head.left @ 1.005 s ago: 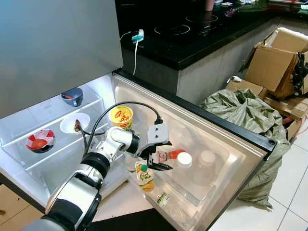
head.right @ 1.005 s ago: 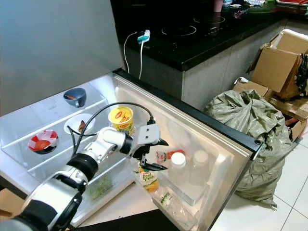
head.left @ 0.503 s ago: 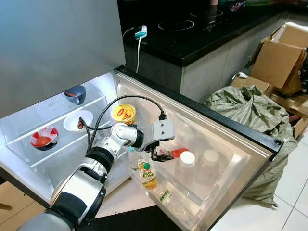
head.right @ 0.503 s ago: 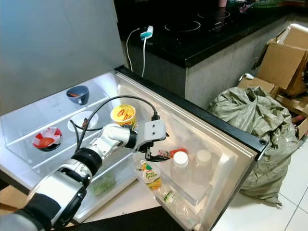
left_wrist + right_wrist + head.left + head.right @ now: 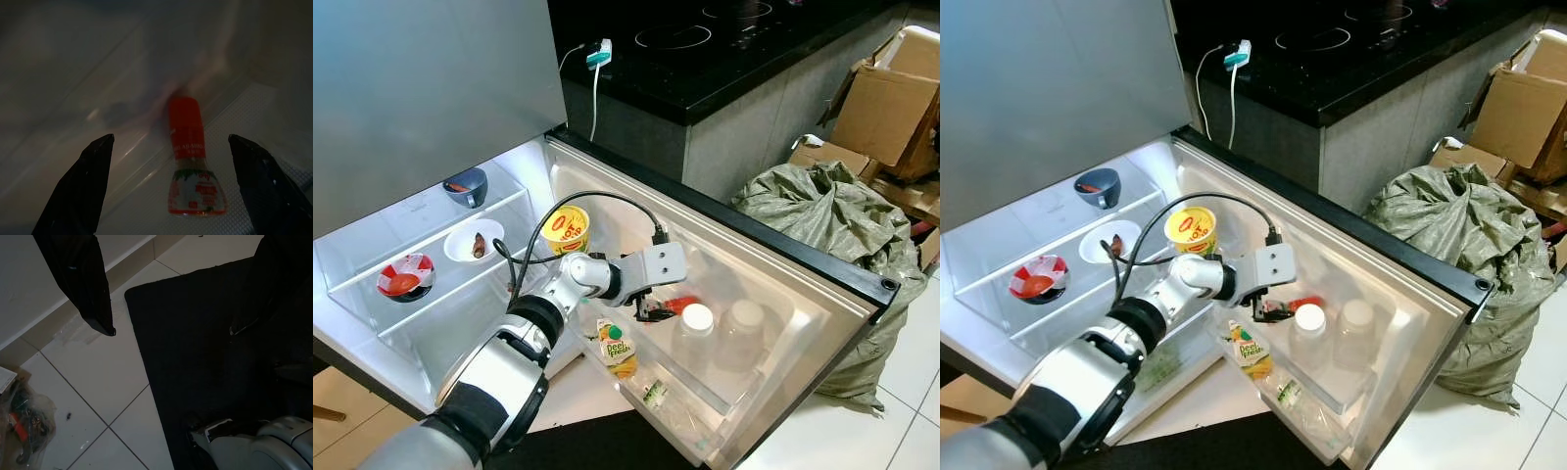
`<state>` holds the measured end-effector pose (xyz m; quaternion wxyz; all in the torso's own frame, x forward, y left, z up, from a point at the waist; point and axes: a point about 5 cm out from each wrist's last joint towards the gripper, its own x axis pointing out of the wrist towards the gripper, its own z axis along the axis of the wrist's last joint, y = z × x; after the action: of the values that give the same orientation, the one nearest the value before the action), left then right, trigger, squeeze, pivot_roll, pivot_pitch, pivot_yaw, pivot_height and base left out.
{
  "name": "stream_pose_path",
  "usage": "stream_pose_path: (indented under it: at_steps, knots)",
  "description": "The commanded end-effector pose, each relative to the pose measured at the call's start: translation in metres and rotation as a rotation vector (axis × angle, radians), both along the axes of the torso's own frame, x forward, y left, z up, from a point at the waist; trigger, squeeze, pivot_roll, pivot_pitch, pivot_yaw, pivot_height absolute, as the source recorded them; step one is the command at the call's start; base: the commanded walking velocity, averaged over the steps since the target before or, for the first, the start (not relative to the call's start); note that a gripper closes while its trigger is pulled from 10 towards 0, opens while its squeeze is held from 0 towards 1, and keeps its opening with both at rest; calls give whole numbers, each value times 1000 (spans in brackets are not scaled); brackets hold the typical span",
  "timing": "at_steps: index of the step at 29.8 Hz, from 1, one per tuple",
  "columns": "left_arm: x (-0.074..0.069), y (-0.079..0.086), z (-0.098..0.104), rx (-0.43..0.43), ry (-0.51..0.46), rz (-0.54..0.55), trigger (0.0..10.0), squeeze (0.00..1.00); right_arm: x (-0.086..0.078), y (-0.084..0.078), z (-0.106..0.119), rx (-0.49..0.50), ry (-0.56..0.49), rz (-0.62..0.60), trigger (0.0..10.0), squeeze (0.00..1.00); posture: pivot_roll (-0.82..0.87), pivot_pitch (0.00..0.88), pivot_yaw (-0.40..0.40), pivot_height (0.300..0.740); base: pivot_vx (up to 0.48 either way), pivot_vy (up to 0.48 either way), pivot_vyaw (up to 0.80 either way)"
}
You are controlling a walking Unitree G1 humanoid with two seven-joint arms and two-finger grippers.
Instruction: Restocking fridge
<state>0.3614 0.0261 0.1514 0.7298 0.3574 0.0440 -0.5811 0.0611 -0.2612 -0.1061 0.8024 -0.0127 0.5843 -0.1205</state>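
Observation:
A small red-capped bottle lies on its side in the open fridge door's shelf, also seen from above as the bottle. My left gripper reaches into that shelf. In the left wrist view its gripper is open, one finger on each side of the bottle and not touching it. A juice bottle with a green cap stands just below the arm. My right gripper hangs open over the floor and a black mat.
A white-capped jar and a clear jar stand in the same door shelf. A yellow noodle cup and three bowls sit in the fridge. A green sack and cardboard boxes lie to the right.
My left gripper has pushed further right into the door shelf with the small bottle. The bottle now lies on the shelf between open fingers. The camera has shifted slightly.

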Motion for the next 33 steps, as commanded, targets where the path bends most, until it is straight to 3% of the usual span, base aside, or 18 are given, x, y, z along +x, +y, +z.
stream_pose_path:
  at_steps: [1,10,17,33]
  knots:
    - [0,-2,-4,29,5,13,10000,0,-4,4,-2,7,5,-12,10000,0,-248,133,112,740,0,0,0]
    - [-9,-17,-16,110,-15,-30,10000,0,-6,1,-1,-1,-1,-17,10000,0,-263,139,123,740,0,0,0]
    - [-11,-23,-18,115,-26,-29,10000,0,-7,3,-2,1,-3,-18,10000,0,-267,149,129,740,0,0,0]
    - [-15,-29,-26,177,-59,-46,10000,0,-10,5,-2,5,-4,-28,10000,0,-270,168,139,740,0,0,0]
